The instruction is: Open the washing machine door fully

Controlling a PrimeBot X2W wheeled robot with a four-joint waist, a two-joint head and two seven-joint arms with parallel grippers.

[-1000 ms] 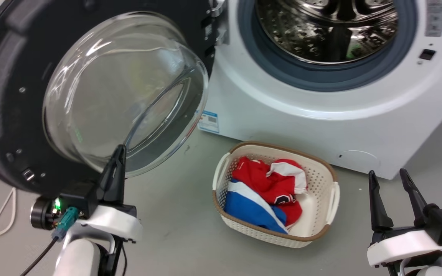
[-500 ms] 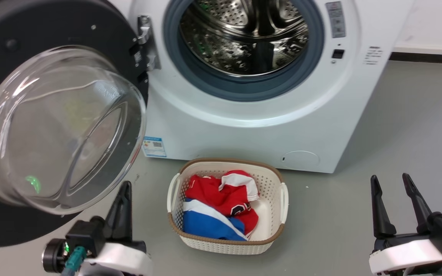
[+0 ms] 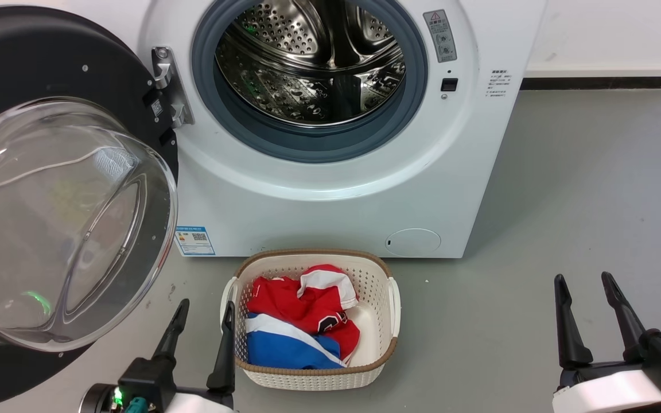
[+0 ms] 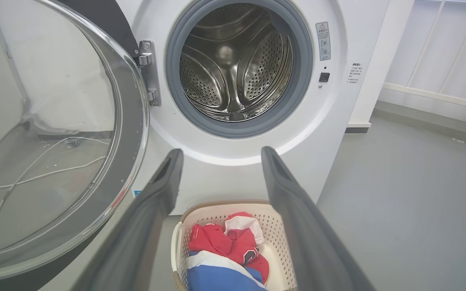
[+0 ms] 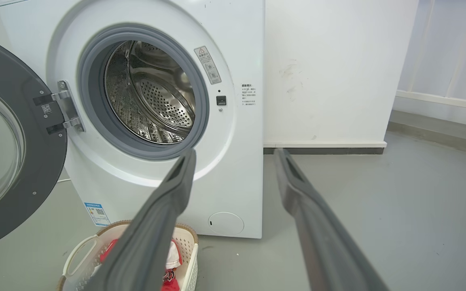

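The washing machine door [image 3: 49,63], a black ring with a bulging clear glass bowl [image 3: 61,223], hangs swung wide open on its hinge at the left of the white washing machine [image 3: 330,212]. The steel drum [image 3: 313,63] is exposed. My left gripper [image 3: 205,307] is open, low between the door and the basket, touching neither. From the left wrist, the gripper [image 4: 221,152] points at the machine front with the door [image 4: 132,133] to its left. My right gripper [image 3: 582,279] stands open over bare floor at the lower right, aimed at the machine [image 5: 233,190].
A cream plastic basket [image 3: 376,355] with red, white and blue clothes stands on the grey floor before the machine. White cables [image 4: 34,173] lie on the floor behind the door. A wall [image 5: 338,72] adjoins the machine's right side, with open floor beyond.
The head camera has swung, shifting the whole picture left. My left gripper, earlier up against the door's glass bowl, now sits lower and clear of the door, beside the basket.
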